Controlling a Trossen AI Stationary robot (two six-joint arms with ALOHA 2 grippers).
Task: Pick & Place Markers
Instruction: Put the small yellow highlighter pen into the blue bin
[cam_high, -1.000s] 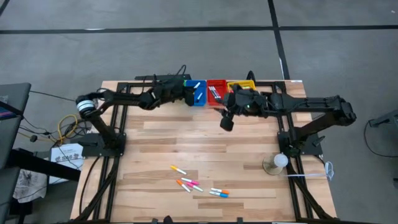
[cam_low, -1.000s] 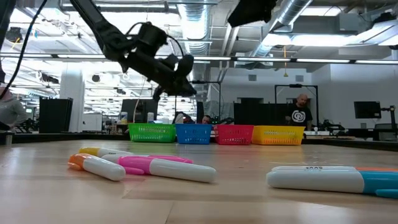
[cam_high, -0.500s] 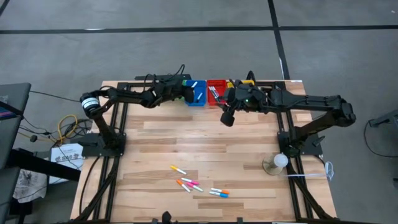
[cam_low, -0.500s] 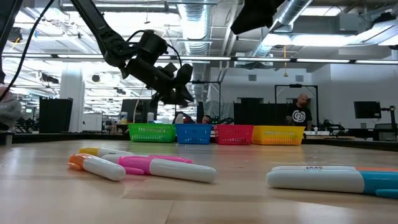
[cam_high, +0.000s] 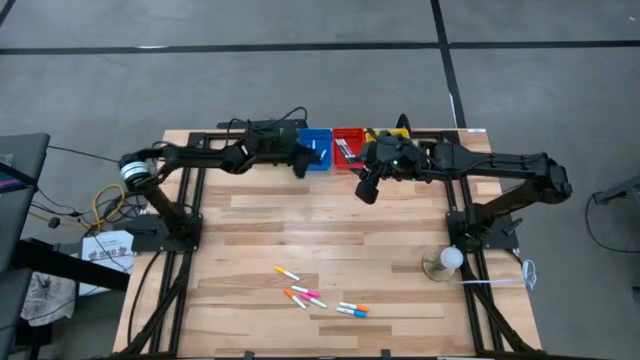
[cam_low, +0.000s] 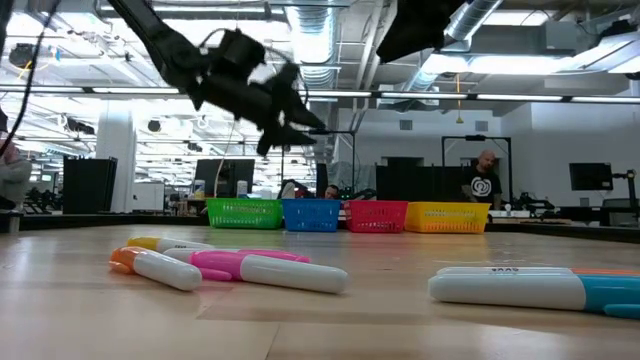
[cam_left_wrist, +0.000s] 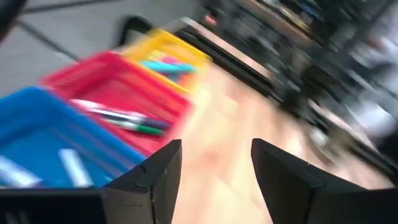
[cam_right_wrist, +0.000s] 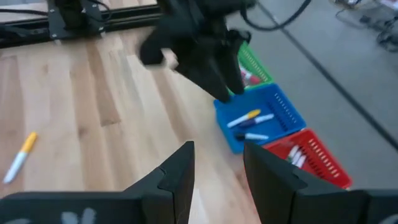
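From above, the left gripper (cam_high: 303, 162) hangs at the near edge of the blue bin (cam_high: 318, 147) at the table's far side. The right gripper (cam_high: 366, 190) hovers over bare wood just in front of the red bin (cam_high: 346, 145). Loose markers (cam_high: 318, 298) lie scattered near the front of the wooden table (cam_high: 240, 235), well apart from both arms. A clear cup-like thing (cam_high: 444, 262) sits by the right arm's base.

At table height, a pink-and-white marker (cam_low: 262, 267) and an orange-capped marker (cam_low: 150, 266) lie close to the lens, with a blue-and-white marker (cam_low: 545, 289) on the right. The four bins line up far back: the green bin (cam_low: 244, 212), blue, red, then the yellow bin (cam_low: 447, 216). The left gripper (cam_low: 300, 113) is up in the air above them. A person (cam_low: 483, 184) stands in the room behind.

Left wrist camera: the fingers (cam_left_wrist: 158, 174) stand well apart with nothing between them, and markers lie inside the blue bin (cam_left_wrist: 37, 134), the red and the yellow.

Right wrist camera: the jaws are parted a moderate way, holding nothing, with the left arm beyond them over the blue bin (cam_right_wrist: 261, 121), which holds a yellow-capped marker (cam_right_wrist: 242, 118). One marker (cam_right_wrist: 20, 157) lies out on the wood.
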